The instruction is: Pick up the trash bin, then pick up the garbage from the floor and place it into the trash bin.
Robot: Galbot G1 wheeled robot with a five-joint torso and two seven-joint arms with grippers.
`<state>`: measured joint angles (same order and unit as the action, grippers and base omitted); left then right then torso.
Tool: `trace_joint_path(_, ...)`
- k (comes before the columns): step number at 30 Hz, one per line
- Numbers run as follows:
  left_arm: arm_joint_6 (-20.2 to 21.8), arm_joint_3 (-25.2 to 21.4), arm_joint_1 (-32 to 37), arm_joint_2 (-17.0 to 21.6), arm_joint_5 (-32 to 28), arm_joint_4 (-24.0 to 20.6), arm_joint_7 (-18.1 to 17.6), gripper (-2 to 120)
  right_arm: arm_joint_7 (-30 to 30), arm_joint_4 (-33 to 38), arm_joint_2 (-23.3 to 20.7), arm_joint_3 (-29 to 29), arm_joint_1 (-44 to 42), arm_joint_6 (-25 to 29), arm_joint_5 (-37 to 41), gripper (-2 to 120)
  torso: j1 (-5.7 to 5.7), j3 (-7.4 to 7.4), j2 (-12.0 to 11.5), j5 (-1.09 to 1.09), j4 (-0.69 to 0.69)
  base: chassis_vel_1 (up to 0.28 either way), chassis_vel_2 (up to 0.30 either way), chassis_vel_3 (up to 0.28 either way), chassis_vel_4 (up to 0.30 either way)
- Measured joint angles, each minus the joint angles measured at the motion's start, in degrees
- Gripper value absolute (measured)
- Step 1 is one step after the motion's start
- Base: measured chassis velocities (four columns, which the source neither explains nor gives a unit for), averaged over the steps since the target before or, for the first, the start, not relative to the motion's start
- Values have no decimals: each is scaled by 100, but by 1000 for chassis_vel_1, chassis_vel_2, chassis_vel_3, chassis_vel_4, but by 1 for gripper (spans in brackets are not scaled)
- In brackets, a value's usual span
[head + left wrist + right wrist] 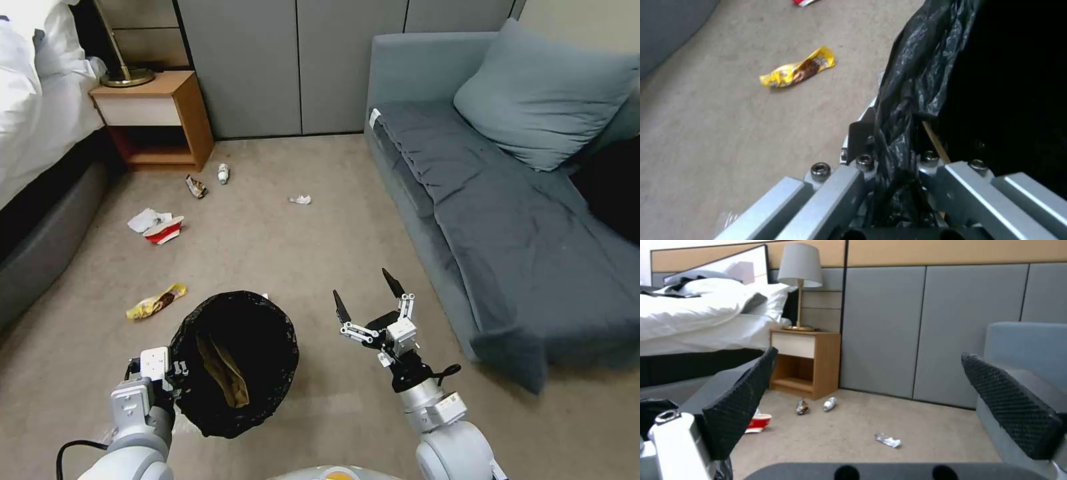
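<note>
- The bin (233,363), black-lined, is off the carpet (287,247), tilted, with a tan paper bag (225,373) inside.
- The left gripper (175,377) is clamped on the bin's rim.
- The right gripper (365,293) hovers just right of the bin, fingers (740,400) spread wide and holding nothing.
- A yellow wrapper (156,301) lies left of the bin; a red carton (163,231), tissues (300,199) and a bottle (223,174) lie beyond it.

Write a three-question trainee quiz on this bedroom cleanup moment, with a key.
1. True or false: the left pincer grips the rim of the trash bin.
2. The right pincer is: A) open and empty, B) shut on a bottle, C) inside the bin.
3. Which litter lies nearest the bin on the carpet?

Key: 1 true. 2 A. 3 the yellow snack wrapper; the red-and-white carton lies farther off, toward the nightstand.
</note>
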<state>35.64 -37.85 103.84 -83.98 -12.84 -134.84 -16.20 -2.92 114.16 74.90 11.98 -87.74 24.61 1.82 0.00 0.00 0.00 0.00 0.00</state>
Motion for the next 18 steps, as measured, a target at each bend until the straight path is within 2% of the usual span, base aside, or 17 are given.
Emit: trace_joint_path(18, 0, 2, 5, -5, 4, 2, -1, 1, -94, -13, 15, -6, 8, 114, 37, 100, 0, 0, 0, 0, 1, -180, 176, 184, -181)
